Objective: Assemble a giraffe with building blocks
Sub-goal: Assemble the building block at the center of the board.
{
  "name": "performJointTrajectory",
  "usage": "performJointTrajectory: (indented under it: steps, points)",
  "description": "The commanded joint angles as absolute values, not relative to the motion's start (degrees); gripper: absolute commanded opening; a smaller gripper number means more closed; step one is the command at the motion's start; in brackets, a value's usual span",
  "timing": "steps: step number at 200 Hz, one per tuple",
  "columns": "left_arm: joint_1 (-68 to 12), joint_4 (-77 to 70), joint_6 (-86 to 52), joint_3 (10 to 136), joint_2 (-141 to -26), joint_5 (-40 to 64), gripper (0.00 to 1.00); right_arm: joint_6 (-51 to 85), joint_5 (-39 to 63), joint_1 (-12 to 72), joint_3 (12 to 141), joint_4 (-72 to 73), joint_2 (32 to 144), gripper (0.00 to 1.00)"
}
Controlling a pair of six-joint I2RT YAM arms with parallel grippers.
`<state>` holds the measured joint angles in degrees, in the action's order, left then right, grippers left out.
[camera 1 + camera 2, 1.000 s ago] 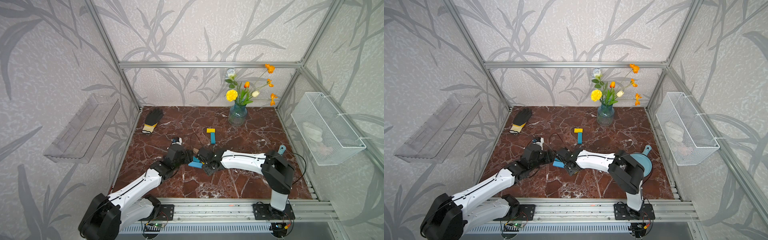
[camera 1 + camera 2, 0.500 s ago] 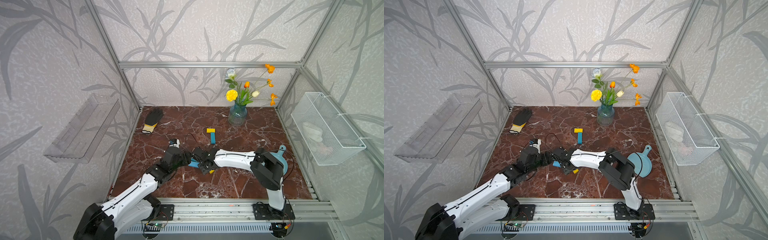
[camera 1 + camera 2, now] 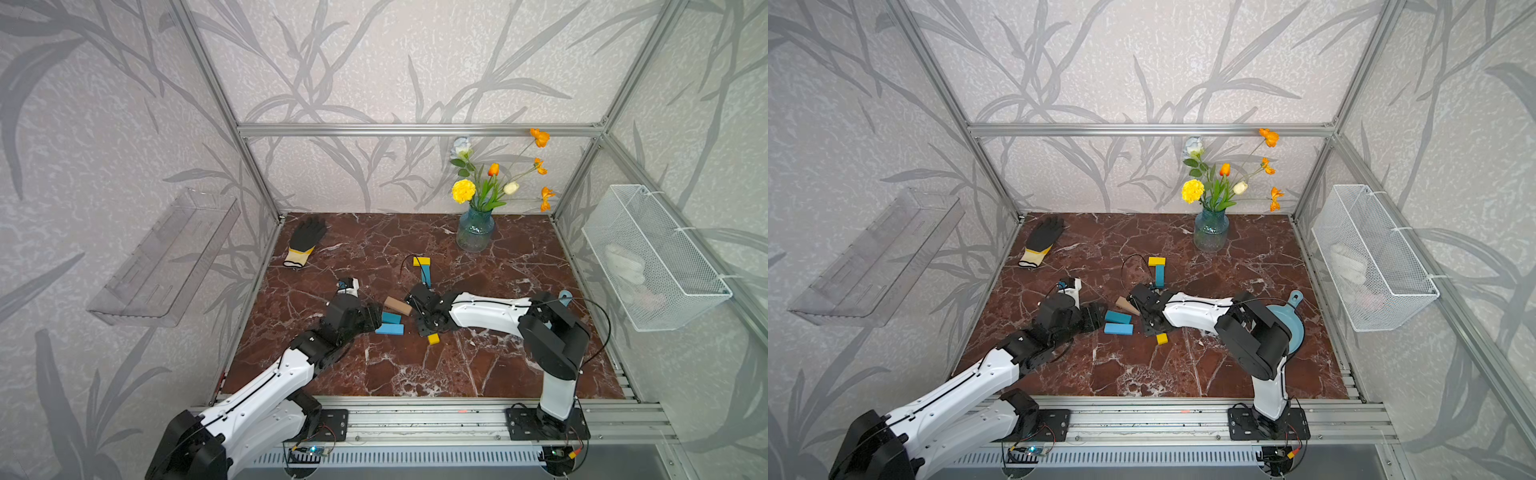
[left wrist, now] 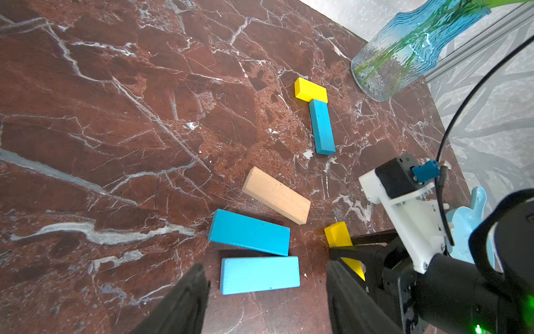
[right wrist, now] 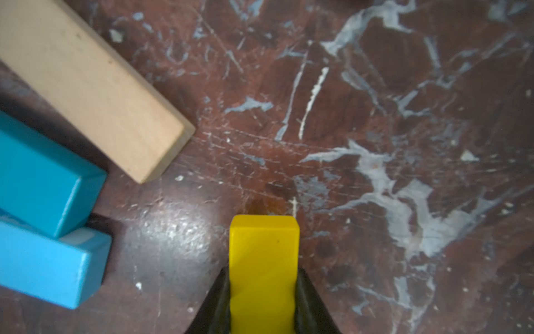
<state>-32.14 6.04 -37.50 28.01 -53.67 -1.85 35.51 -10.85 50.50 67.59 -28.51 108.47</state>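
Giraffe (image 3: 424, 269) only yellow head (image 3: 421, 261) touching teal bar (image 3: 426, 276), right gripper (image 5: 263, 274) clamping yellow block (image 5: 264, 245), left gripper (image 4: 265, 269) spread.

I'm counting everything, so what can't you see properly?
Yellow block: back end hidden inside the right end effector, right wrist view.
Light-blue scoop: mostly behind the right arm, in a top view.
White things in the wire basket: too blurry through the mesh, both top views.

On the table (image 3: 498, 365), glove (image 3: 305, 241) back left, vase (image 3: 475, 232) back right; before the vase, a short block (image 3: 421, 261) touches the far end of a bar (image 3: 426, 276); nearer, the wooden block (image 3: 397, 306) lies behind two touching bars (image 3: 390, 329), a last block (image 3: 434, 338) to their right.
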Motion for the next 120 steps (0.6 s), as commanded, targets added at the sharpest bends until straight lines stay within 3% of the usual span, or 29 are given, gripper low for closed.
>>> performJointTrajectory:
  steps: [1,120]
  points:
    - [-31.9,7.0,-36.7,28.8,-54.1,-2.2,0.67,38.6,-12.2,49.2,69.1,-34.9,111.5,0.3]
    - [-31.9,9.7,-37.0,29.6,-52.6,-1.3,0.67,45.5,-12.2,47.0,85.5,-40.4,121.5,0.31]
